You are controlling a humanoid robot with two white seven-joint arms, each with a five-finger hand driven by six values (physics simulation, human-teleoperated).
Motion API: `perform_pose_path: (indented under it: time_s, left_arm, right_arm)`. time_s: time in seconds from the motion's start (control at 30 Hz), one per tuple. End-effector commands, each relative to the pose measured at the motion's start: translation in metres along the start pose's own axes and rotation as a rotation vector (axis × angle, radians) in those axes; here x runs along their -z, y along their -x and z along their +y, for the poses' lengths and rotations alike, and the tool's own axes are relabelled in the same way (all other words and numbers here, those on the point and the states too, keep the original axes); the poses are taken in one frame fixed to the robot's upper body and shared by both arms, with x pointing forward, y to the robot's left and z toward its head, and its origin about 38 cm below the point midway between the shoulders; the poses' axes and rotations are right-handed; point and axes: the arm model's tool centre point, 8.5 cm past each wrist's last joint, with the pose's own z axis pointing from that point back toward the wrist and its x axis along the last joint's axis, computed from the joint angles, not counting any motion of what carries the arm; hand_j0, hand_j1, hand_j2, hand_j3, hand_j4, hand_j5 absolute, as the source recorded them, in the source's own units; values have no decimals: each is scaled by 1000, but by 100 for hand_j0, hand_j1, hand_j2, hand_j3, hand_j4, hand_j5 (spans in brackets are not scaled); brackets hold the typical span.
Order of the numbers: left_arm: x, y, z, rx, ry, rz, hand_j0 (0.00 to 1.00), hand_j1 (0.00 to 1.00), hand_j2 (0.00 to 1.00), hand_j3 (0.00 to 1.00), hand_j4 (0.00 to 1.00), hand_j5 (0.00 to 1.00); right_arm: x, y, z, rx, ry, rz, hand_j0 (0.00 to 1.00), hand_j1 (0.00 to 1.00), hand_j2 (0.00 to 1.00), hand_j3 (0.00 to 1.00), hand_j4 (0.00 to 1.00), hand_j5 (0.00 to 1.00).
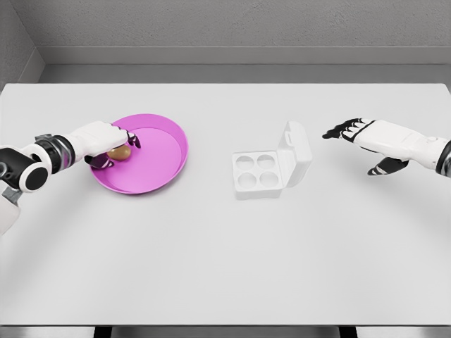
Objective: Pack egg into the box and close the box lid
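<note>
Brown egg between open left fingers, lying in pink plate; right fingers spread wide, holding nothing.

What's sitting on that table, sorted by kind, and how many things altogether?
Egg: 1
Pink plate: 1
White egg box, lid open, four empty cups: 1
Total: 3
</note>
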Motion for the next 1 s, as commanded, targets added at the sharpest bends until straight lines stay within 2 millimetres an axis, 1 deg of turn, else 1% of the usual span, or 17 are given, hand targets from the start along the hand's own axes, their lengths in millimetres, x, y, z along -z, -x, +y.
perform_pose_path:
  time_s: [0.0, 0.23, 0.37, 0.47, 0.6, 0.83, 0.97]
  left_arm:
    - [1, -1, 0, -2, 0, -1, 72, 72, 72, 72, 72, 72]
    - [1, -2, 0, -4, -1, -2, 70, 70, 70, 70, 70, 70]
    - [1, -2, 1, -5, -5, -3, 63, 63, 63, 63, 63, 63]
    - [0, -3, 3, -5, -12, -6, 55, 55, 55, 55, 55, 55]
    - [0, -3, 4, -4, -15, -7, 49, 49, 49, 49, 49, 49]
    - [-2, -4, 8, -2, -28, -9, 45, 45, 45, 45, 45, 45]
    - [-5, -10, 14, 11, -47, -24, 44, 44, 44, 44, 44, 44]
  right_arm:
    - [-1, 1, 0, 5, 3, 2, 100, 100, 100, 100, 100, 100]
    - [0, -1, -1, 4, 4, -2, 100, 100, 100, 100, 100, 100]
    - [0, 0, -2, 3, 7, -1, 100, 100, 100, 100, 100, 100]
    - [0, 0, -1, 4, 6, -1, 100, 100, 100, 100, 100, 100]
    - [0, 0, -1, 4, 6, -1, 100, 100, 100, 100, 100, 100]
    - [-1, 0, -1, 5, 5, 0, 100, 100, 100, 100, 100, 100]
    - [-1, 1, 0, 7, 4, 2, 100, 100, 100, 100, 100, 100]
